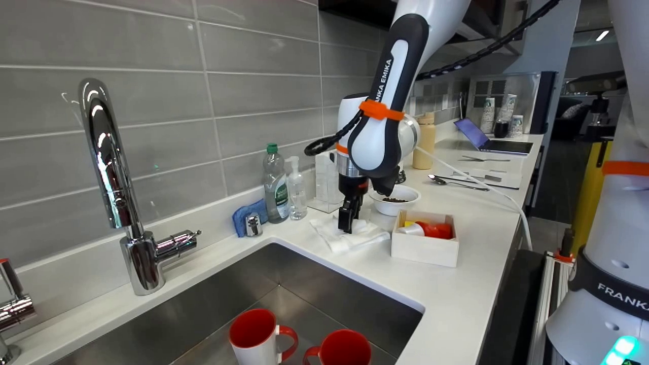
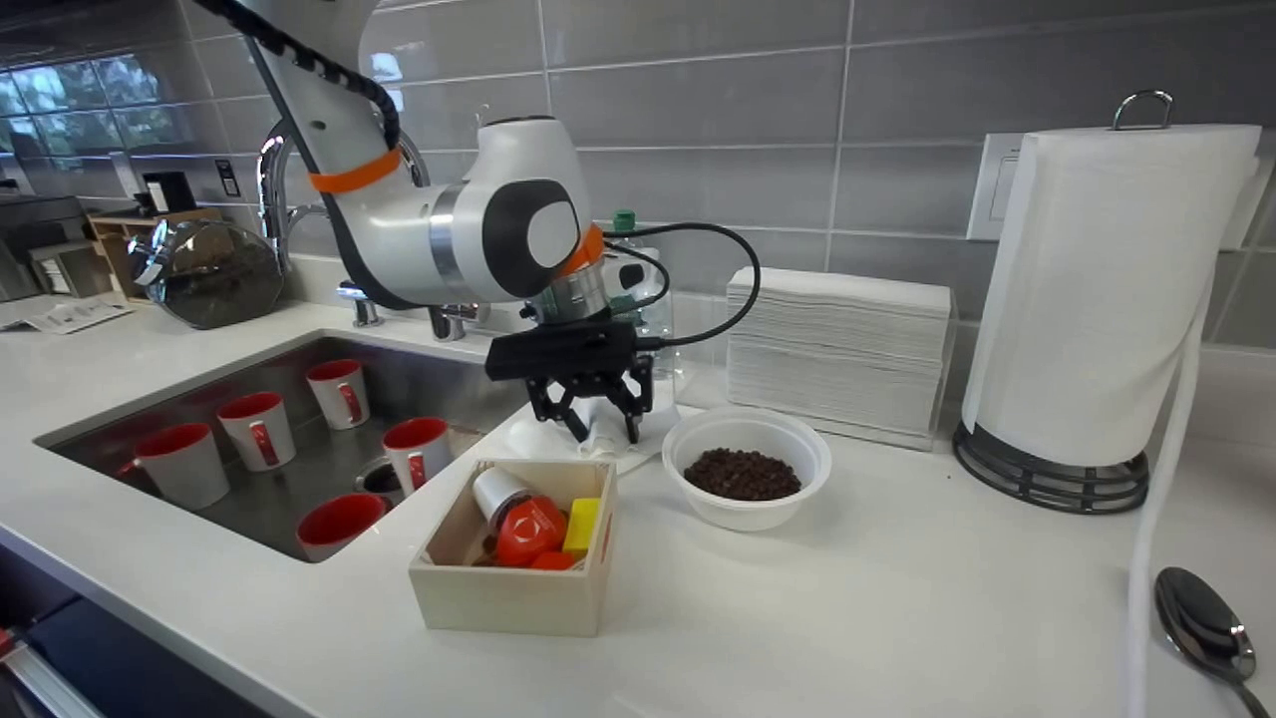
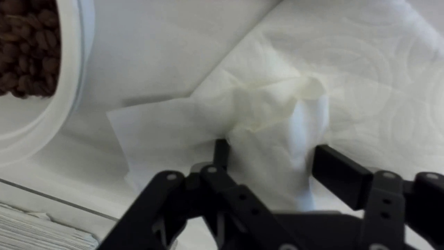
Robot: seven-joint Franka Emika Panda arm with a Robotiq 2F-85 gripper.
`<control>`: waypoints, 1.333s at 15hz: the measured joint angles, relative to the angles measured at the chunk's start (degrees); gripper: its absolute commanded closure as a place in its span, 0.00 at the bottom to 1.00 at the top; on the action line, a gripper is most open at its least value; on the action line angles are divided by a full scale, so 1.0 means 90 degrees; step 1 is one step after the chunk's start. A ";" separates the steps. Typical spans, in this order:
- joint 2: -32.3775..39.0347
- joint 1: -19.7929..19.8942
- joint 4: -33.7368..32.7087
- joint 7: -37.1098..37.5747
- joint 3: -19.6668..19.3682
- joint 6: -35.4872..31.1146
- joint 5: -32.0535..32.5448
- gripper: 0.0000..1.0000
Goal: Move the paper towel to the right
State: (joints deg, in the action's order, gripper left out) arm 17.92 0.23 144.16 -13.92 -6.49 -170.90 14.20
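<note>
Lying bunched between parted fingers [image 3: 341, 178] of the gripper [image 3: 270, 152], the paper towel [image 3: 274, 107]

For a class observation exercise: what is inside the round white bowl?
The round white bowl holds dark brown coffee beans; only their top layer shows, anything beneath is covered.

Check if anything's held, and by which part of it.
Can't be told for sure. The jaws stand apart on either side of a bunched, raised fold of the paper towel; the pictures don't settle whether they grip it.
</note>
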 measured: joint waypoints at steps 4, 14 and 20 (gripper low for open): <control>-0.0013 -0.0003 -0.0067 0.0000 -0.0012 0.0000 0.0000 1.00; -0.0353 0.0298 -0.0087 0.0000 0.0475 0.0603 -0.0419 1.00; -0.1302 0.0312 -0.0099 0.0518 0.0292 0.1157 -0.0452 1.00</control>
State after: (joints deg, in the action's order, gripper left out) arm 6.21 3.04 143.26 -9.26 -3.87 -160.49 10.13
